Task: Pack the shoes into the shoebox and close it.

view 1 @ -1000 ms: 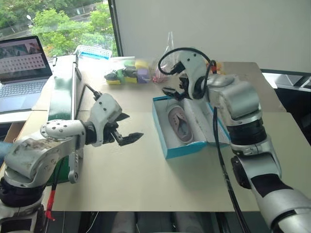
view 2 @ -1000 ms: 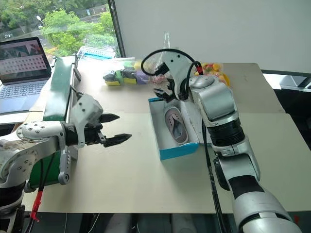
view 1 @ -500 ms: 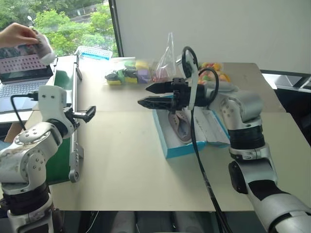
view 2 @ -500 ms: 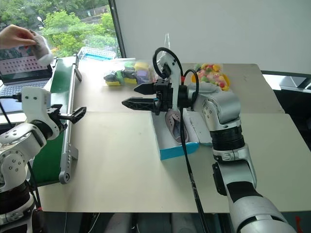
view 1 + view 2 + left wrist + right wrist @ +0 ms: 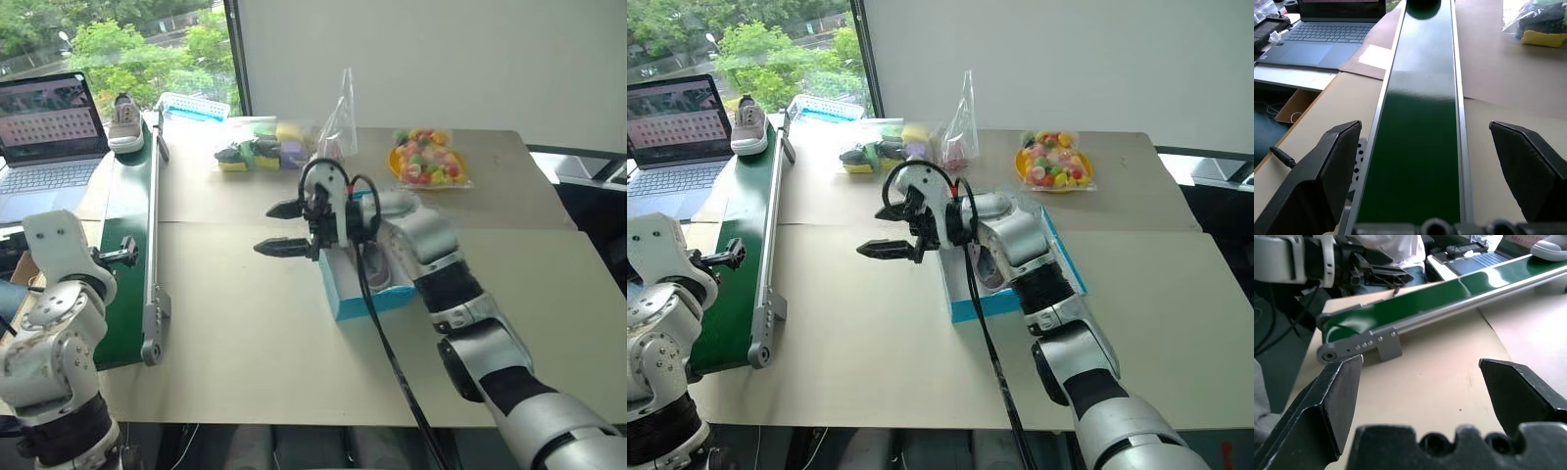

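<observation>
Change: a sec ago no shoe on the long dark-green conveyor belt w/ metal rails (image 5: 132, 240); half a sec ago a person's hand held one up by the laptop; now a small greyish-tan low sneaker w/ pale sole (image 5: 124, 122) sits on the belt's far end, hand gone.
Meaning: 2nd shoe now on offer, so next job is prob. fetching it from the belt. Task abt half done, I'd judge.
My L gripper (image 5: 116, 255): has swung out left, now over the belt's near part, aimed along it. Fingers (image 5: 1317, 176) wide apart, nothing betw. them. Sneaker still well up the belt from it.
My R gripper (image 5: 284, 228): has left the box and swung across to point left over the bare tan surface (image 5: 245, 343). Fingers (image 5: 1327, 401) wide apart, empty.
Shoebox: bright blue rectangular cardboard box, white inside (image 5: 355, 301), centre of surface, lid open to the right. My R arm crosses over it.
Shoe in box: a pale sole/edge shows inside (image 5: 986, 275), mostly hidden by R arm; looks like 1st sneaker, can't tell how it lies.
Around: open grey laptop (image 5: 49, 132) beside belt's far end; white slatted basket (image 5: 191, 104) behind; clear bag of yellow/purple/green blocks (image 5: 257, 149); tall clear plastic bag (image 5: 337, 122); plate-like pack of mixed-colour sweets (image 5: 427, 162).
In the way: nothing on the belt betw. L gripper and sneaker. R arm over the box blocks the drop-in and lid, needs to clear first.
</observation>
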Robot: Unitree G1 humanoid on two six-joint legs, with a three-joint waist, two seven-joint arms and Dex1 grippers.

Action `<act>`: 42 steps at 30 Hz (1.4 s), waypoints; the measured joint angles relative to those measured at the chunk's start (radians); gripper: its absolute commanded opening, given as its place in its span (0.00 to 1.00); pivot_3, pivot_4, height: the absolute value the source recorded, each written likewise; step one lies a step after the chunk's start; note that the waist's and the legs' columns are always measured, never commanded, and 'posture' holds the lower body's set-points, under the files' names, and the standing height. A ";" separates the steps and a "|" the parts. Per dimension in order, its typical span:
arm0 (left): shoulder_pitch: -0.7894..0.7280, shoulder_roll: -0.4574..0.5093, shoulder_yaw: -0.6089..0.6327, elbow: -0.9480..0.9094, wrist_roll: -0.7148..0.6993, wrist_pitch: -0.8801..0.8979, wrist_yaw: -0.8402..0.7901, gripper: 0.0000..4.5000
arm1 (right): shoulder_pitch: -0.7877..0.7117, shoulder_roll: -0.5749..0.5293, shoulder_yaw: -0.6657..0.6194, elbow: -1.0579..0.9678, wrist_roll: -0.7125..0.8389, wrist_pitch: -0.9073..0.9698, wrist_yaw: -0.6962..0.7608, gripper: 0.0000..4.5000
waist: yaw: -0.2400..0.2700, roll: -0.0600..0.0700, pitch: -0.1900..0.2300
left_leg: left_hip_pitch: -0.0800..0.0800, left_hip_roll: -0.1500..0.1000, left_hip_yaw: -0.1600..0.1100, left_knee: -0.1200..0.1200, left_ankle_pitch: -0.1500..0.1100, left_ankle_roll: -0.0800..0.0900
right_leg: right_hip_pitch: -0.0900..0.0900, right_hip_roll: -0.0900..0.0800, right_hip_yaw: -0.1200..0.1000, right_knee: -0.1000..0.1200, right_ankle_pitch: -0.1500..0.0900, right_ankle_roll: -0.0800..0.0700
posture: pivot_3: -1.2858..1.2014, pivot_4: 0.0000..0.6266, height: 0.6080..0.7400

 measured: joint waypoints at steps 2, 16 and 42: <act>0.002 0.000 -0.001 0.024 0.009 -0.032 -0.003 1.00 | 0.002 0.005 0.012 0.041 -0.037 -0.053 -0.001 1.00 | 0.000 0.000 0.000 | 0.000 0.000 0.000 0.000 0.000 0.000 | 0.000 0.000 0.000 0.000 0.000 0.000 | 0.52 0.24 1.00; -0.056 0.103 -0.015 0.302 0.054 -0.209 -0.079 1.00 | 0.020 0.047 0.010 0.037 -0.076 -0.101 -0.029 1.00 | -0.001 0.000 0.000 | 0.000 0.000 0.000 0.000 0.000 0.000 | -0.001 0.000 0.000 0.001 0.000 0.000 | 0.52 0.24 1.00; -0.225 0.258 -0.127 0.772 0.086 -0.420 -0.259 1.00 | 0.062 0.045 -0.012 0.051 -0.156 -0.111 -0.195 1.00 | -0.004 0.000 0.000 | 0.000 0.000 0.000 -0.001 0.000 0.000 | -0.002 0.000 0.000 0.002 0.000 0.000 | 0.52 0.24 1.00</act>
